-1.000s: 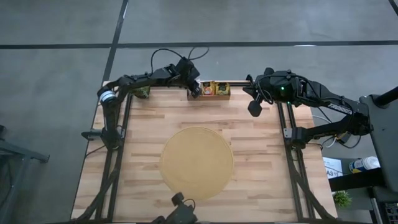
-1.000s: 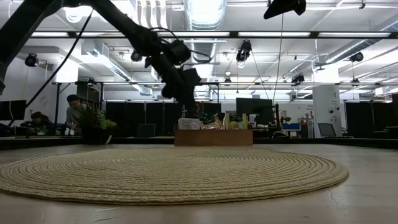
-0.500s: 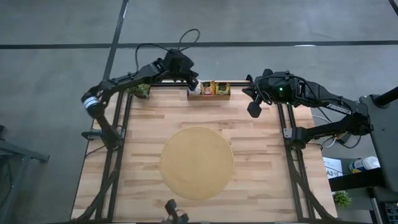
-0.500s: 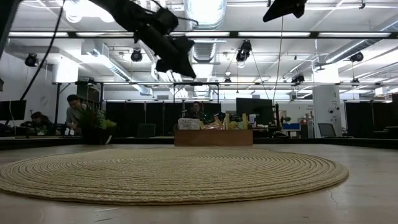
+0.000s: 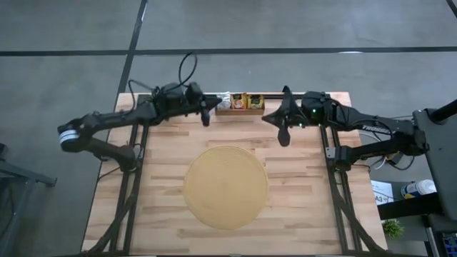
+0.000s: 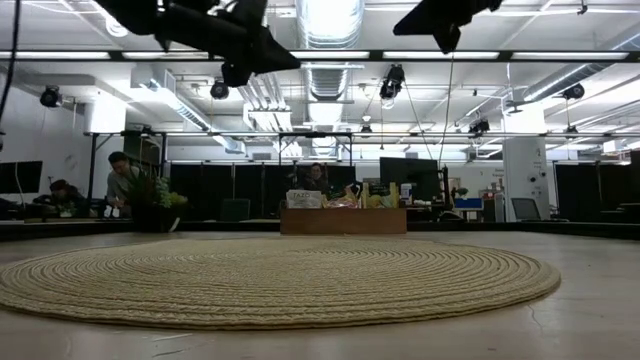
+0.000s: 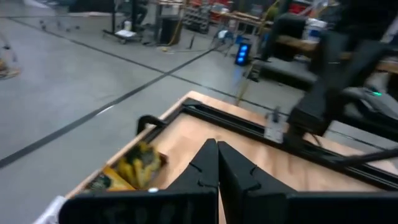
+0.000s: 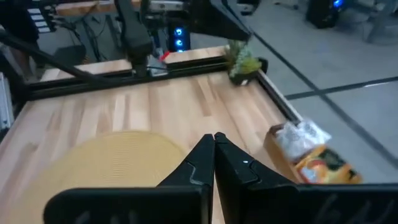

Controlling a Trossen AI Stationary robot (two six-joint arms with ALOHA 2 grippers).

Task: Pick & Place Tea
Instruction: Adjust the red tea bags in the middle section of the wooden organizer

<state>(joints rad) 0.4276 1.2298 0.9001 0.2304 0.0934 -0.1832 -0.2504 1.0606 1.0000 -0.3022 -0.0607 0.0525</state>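
The tea (image 5: 246, 101) shows as orange, white and green-yellow sachets standing in a small wooden tray (image 5: 240, 110) at the middle of the table's far edge, also seen as tea (image 7: 135, 168) and tea (image 8: 314, 158). My left gripper (image 5: 206, 120) hangs shut above the table just left of and nearer than the tray; its fingers (image 7: 205, 163) have nothing between them. My right gripper (image 5: 284, 137) hangs shut above the table to the right of the tray, slanting down, and its fingers (image 8: 200, 155) are also bare. Both grippers are high in the low view, left gripper (image 6: 262, 58), right gripper (image 6: 440, 30).
A large round woven mat (image 5: 226, 187) lies flat at the table's middle, nearer than both grippers. A small green plant (image 8: 241, 61) stands at the far left corner. Black frame rails (image 5: 136, 178) run along both side edges. People sit in the room beyond the table (image 6: 118, 182).
My left gripper has risen from the tray's left end, drawn back toward the table's left and near side, and tipped from pointing down to about level. My right gripper has sunk a little and tipped its fingers up, closer to level. The tray and tea have stayed put.
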